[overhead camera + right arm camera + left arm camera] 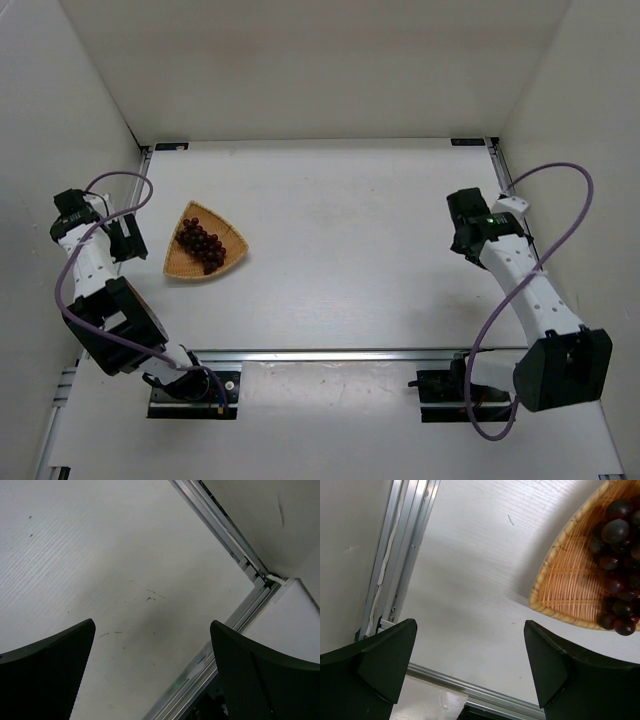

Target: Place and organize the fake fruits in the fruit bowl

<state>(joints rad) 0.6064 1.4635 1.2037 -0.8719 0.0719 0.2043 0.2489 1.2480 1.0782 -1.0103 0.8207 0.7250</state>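
Grape bunch (200, 244) in wicker basket (180, 263), left of frame. Likely light, bumpy, slick plastic; pinch mid-cluster. Left gripper (470, 630), right gripper (152, 630) both apart, empty.

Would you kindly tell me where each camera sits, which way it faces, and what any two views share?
Top external: above and behind, looking down on the white table; left arm and right arm show.
Left wrist: on the left arm, facing down at the table's left edge; open left gripper shows.
Right wrist: on the right arm, facing down at the table's right edge; open right gripper shows.
Shared: top and left wrist both show dark red-purple plastic grapes in the tan woven wicker bowl.
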